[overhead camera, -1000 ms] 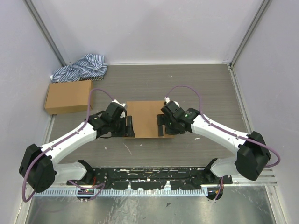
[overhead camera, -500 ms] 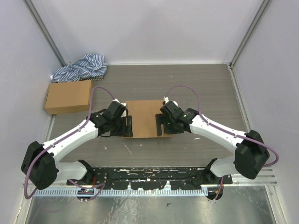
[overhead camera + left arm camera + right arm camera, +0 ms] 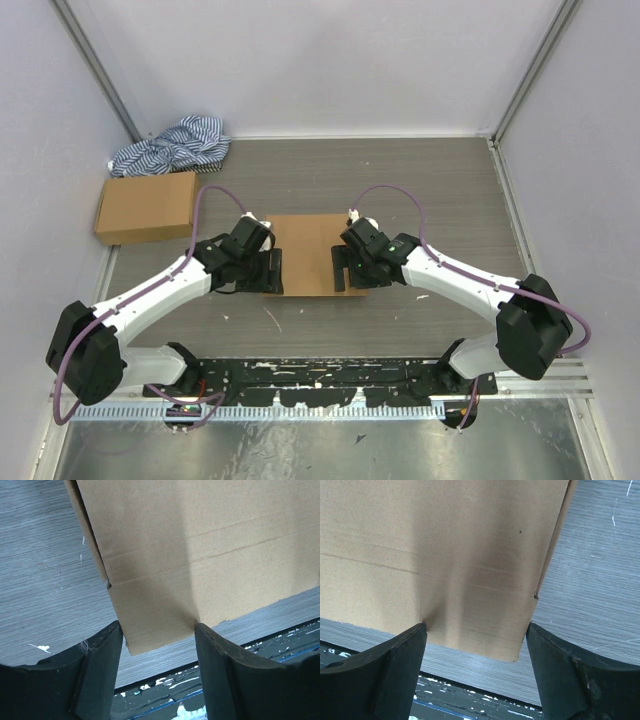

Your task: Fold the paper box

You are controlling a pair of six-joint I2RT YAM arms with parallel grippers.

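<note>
On the left arm (image 3: pixel 150 295) the jaws stand spread. One corner of the paper box's wide front flap lies between them, and both tips meet its edges. On the right arm (image 3: pixel 455 280) the jaws are spread wider around the flap's other corner. Neither pair looks clenched, though I cannot tell whether the tips merely rest against the flap or nip it lightly.

Over the last second both wrists creep inward. The right one moves more, and from above the brown strip visible between them is narrower on its right side. I judge that the lid's front flap is being pushed down, so this is a lid closing under way and not a finished box.

The box lies in the middle of the grey wood-grain surface (image 3: pixel 430 190), just ahead of the arm bases. A smaller made-up cardboard box (image 3: pixel 145 207) sits well apart at the far left, with a crumpled striped cloth (image 3: pixel 175 145) just behind it. Pale walls close in the back and both sides, and a black, paint-flecked rail (image 3: pixel 330 380) runs along the near edge.
</note>
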